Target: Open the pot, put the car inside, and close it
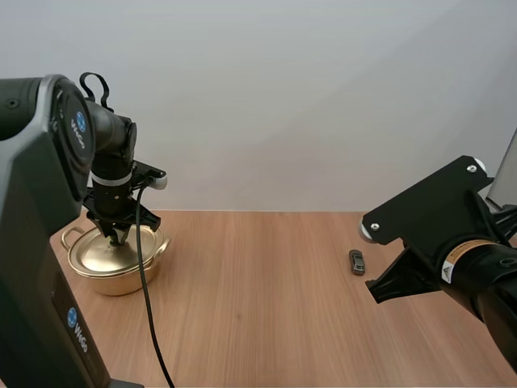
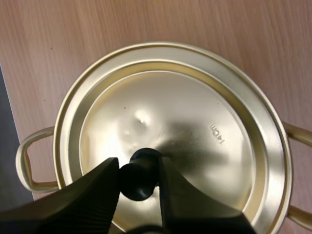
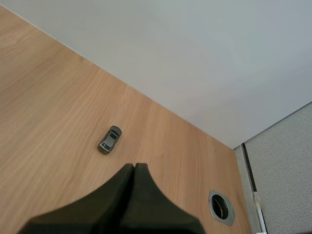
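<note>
- The left pincer (image 2: 139, 187) is gripping the black knob (image 2: 139, 173) of the golden lid (image 2: 195, 122) between its fingers, and the lid is sitting on the pot (image 1: 113, 281) directly beneath it
- The right pincer (image 3: 134, 168) is resting fully closed and holding nothing, with the toy car (image 3: 109, 140) lying on the tabletop (image 1: 258, 307) just ahead of its tips
- Opening the pot is the step in hand; the next move is calling for a straight lift of the lid, then carrying it aside

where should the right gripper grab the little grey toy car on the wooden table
Take the small grey toy car across its two long sides at mid-body, from straight above. It lies flat and low on the light wooden table, so a top-down pinch across its narrow width looks best. The right gripper is shut and must open first.
</note>
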`<state>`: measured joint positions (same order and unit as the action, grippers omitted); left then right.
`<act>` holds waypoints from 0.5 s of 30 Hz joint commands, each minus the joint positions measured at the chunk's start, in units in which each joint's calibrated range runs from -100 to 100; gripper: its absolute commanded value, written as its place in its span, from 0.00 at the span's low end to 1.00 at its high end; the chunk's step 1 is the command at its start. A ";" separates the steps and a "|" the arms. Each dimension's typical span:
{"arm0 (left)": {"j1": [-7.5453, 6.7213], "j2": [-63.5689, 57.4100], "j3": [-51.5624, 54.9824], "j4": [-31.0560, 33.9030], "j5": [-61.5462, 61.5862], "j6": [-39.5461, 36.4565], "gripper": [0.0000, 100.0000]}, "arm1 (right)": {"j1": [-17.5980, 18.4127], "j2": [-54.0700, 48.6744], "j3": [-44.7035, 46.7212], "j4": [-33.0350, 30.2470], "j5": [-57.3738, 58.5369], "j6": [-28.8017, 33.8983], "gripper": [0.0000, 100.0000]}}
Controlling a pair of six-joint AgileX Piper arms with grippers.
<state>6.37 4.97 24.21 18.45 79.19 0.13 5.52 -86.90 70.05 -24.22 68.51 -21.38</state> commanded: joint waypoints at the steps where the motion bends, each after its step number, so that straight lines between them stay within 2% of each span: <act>1: 0.00 -0.68 0.09 0.92 -0.73 -0.05 0.00 | -0.03 -0.02 0.02 -0.01 0.07 -0.04 0.00; 4: 0.00 -4.38 -2.61 0.35 -1.42 -0.05 0.00 | -0.03 -0.02 0.02 0.10 -0.11 -0.04 0.00; 7: 0.00 -9.92 -7.80 -3.07 -1.42 0.13 0.00 | -0.03 -0.02 0.02 0.73 -0.45 -0.04 0.00; 13: 0.00 -23.99 -24.34 -19.34 -2.32 2.92 0.00 | -0.03 1.91 0.02 0.77 -2.25 0.09 0.00; 15: 0.00 -26.97 -29.87 -22.07 -2.52 3.05 0.00 | -0.38 2.55 0.02 0.47 -3.49 0.09 0.00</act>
<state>6.37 -16.53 4.54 4.76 76.98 3.19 5.34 -84.58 70.05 -23.61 65.37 -21.38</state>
